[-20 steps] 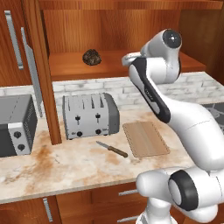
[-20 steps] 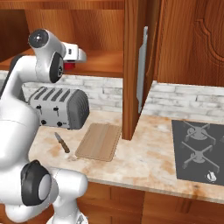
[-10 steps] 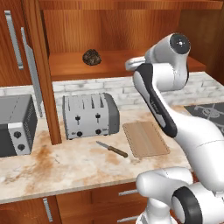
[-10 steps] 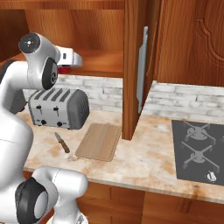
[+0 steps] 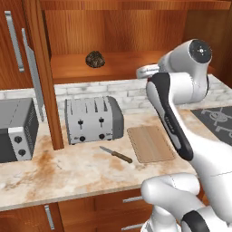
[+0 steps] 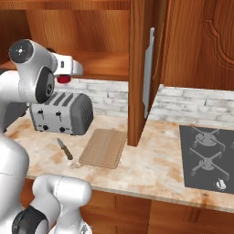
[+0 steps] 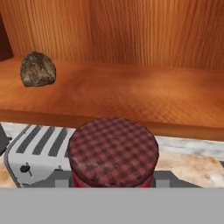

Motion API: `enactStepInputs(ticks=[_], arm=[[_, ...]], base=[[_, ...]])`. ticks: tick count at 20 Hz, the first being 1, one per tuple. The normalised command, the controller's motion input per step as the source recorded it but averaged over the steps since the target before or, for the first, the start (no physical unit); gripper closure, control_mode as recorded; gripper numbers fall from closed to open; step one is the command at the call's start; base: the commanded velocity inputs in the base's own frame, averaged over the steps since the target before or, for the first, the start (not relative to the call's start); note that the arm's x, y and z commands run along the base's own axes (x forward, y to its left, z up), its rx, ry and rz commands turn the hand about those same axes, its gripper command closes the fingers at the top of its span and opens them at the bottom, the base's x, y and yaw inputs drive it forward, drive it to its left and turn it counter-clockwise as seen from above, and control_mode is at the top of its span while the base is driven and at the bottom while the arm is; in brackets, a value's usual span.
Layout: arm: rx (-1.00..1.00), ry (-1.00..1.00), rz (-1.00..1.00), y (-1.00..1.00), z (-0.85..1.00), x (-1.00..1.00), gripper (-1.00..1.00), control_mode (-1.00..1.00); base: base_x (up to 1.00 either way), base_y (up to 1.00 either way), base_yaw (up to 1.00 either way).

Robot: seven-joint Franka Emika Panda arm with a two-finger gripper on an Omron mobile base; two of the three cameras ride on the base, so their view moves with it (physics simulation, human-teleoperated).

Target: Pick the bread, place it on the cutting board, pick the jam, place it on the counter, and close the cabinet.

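At centre bottom of the hand view, the pincer [image 7: 113, 183] grips the jam [image 7: 113, 153], not yet set down; bread [image 5: 94, 59] sits on the shelf, board [image 5: 150, 143] bare, cabinet [image 6: 141, 68] open.

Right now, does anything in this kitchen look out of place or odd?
A knife lies loose on the counter, beside the cutting board and not on it. The bread sits bare on the cabinet shelf. Nothing looks spilled or damaged.

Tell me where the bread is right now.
The bread sits on the cabinet shelf, left of the arm in the left base view, above the toaster; upper left in the hand view.
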Motion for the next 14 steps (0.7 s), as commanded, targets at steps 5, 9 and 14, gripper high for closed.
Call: enactStepInputs(ticks=[5,9,14], arm=[[0.00,0.00,0.00,-0.21,-0.04,-0.49,1.00,-1.00],[0.00,0.00,0.00,-0.24,-0.08,-0.40,1.00,-1.00],[0.00,0.00,0.00,-0.26,-0.11,-0.28,1.00,-1.00]], base=[[0.00,0.00,0.00],[0.00,0.00,0.00],[0.00,0.00,0.00]])
